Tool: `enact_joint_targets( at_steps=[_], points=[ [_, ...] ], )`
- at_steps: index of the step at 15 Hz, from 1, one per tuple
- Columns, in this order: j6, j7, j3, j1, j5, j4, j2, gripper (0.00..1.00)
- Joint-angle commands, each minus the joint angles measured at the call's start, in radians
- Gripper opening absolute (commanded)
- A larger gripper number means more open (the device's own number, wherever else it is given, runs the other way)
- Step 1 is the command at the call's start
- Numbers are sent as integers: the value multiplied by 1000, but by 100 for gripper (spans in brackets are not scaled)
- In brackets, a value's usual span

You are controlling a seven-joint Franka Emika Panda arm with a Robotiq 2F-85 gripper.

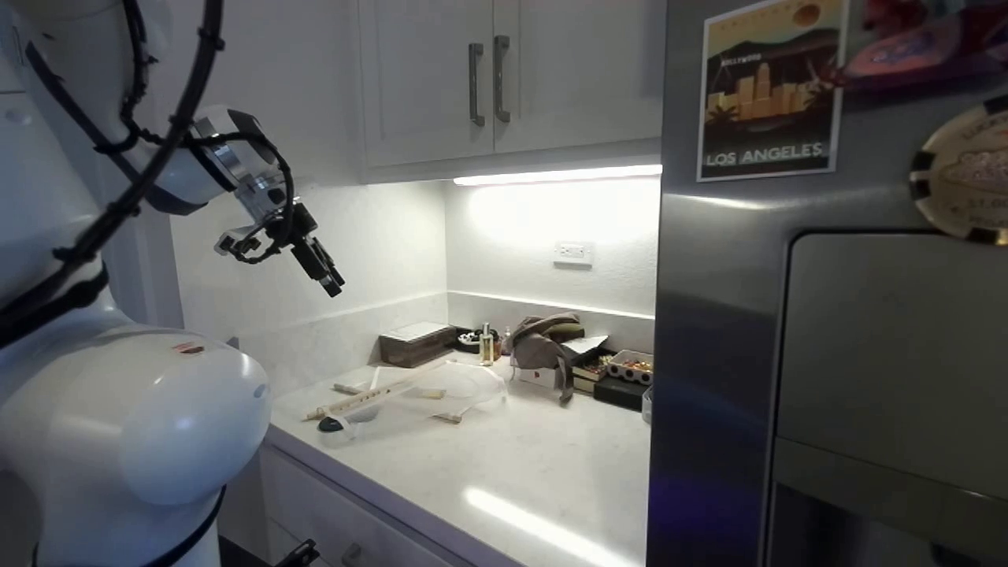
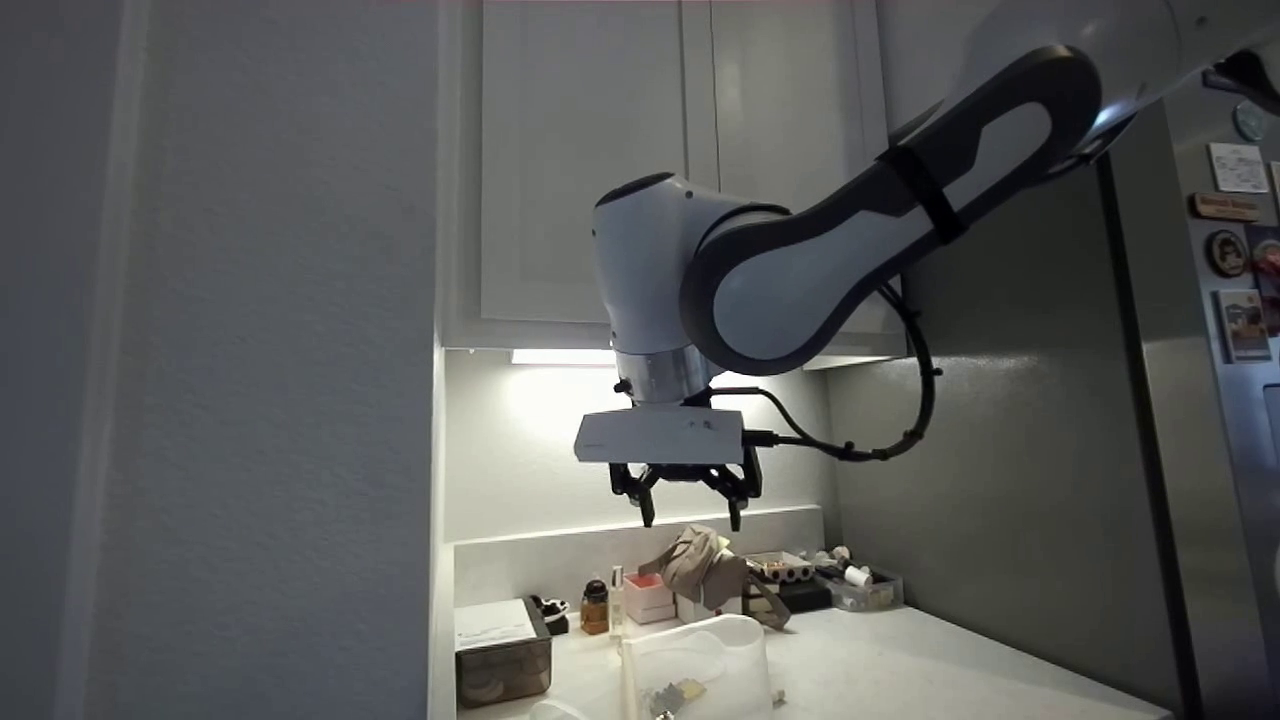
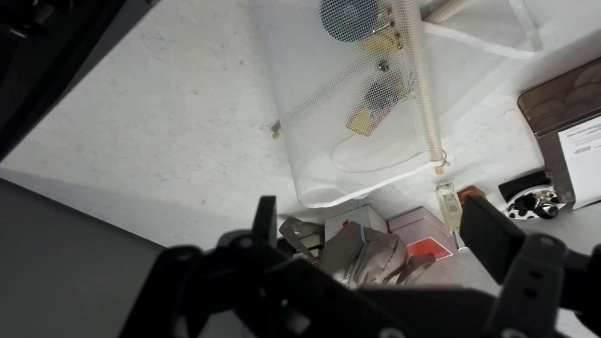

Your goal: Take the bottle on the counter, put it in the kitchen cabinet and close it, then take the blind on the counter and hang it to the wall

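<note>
Pincer [image 2: 692, 524] hangs spread wide, the amber bottle [image 2: 594, 612] standing lower and well apart.

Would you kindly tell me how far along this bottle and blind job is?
Done: nothing visible; the amber bottle stands on the counter. In hand: nothing; the gripper hangs open and empty. Left: apparently everything: bottle into the kitchen cabinet, which is shut, then the blind, lying on the counter, onto the wall.
</note>
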Motion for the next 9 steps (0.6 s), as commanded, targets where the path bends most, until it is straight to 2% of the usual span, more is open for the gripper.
enact_joint_targets(
  at_steps=[1,6,9],
  points=[
    [-8,10,-29,33,-13,3,8,100],
    [27,-11,-76,9,-67,107,164,100],
    [66,-15,-123,21,-109,182,285,100]
  ],
)
